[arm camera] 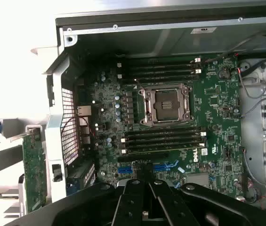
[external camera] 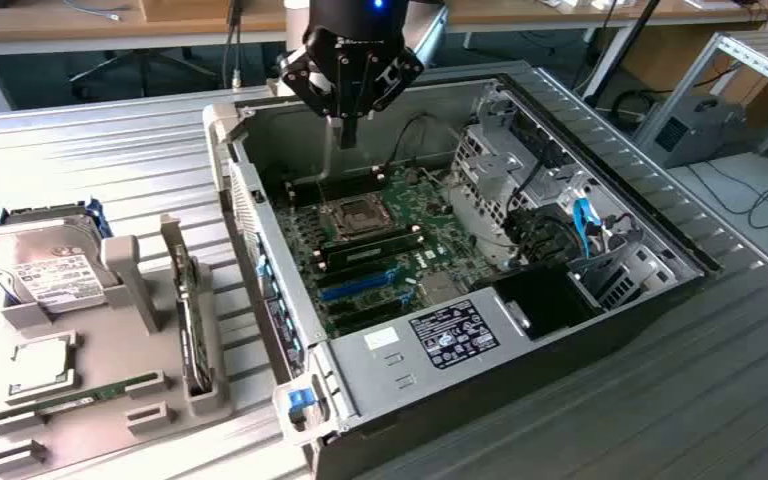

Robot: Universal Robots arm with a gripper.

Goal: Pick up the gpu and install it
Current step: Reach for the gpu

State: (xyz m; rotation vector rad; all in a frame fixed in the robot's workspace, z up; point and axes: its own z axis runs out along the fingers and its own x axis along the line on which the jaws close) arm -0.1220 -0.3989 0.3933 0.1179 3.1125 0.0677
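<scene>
A motherboard [arm camera: 217, 141] with its CPU socket [arm camera: 164, 104] is seen beneath the closed gripper [arm camera: 144, 186] — the gpu [arm camera: 33, 169] is stood on edge outside the case wall [arm camera: 56, 141].

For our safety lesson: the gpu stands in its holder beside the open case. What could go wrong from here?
1. The shut end effector hangs over the case; crossing low to the gpu, it might clip the case wall.
2. The gpu stands on edge in a narrow holder; an off-centre grip could tilt or jam it.
3. The socket lies uncovered; a dropped card could damage it.
</scene>
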